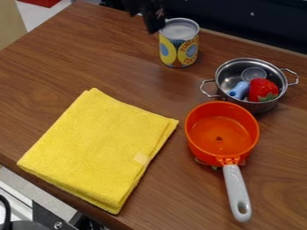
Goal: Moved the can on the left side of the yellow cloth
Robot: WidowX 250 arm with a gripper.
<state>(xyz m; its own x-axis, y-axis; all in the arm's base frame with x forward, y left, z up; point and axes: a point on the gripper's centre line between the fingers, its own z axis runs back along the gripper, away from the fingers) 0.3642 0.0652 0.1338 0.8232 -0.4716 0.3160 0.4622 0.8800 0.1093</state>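
In the camera view, the black pincer (153,21) is hanging in from the top edge, right by the rim of the can (178,49) on its left side in the picture. Whether the pincer is spread or pressed together, and whether it is touching the can, I cannot tell. The can is standing upright on the brown wooden surface (45,74), near its far edge, its silvery top facing up and its label showing yellow and blue. It is sitting beyond the yellow cloth (99,150) and towards the right, well apart from it. The cloth is lying folded and flat, with a paler patch near its right edge. To the right of the can and nearer the camera, a metal pot (225,71) with two loop handles is holding a red strawberry (262,89), a light-blue object (239,90) and a small clear round piece (253,74). In front of the pot, an orange saucepan (219,132) is resting with its grey handle (237,191) pointing to the bottom of the view. Something small is peeking out from under the saucepan, too hidden to name.
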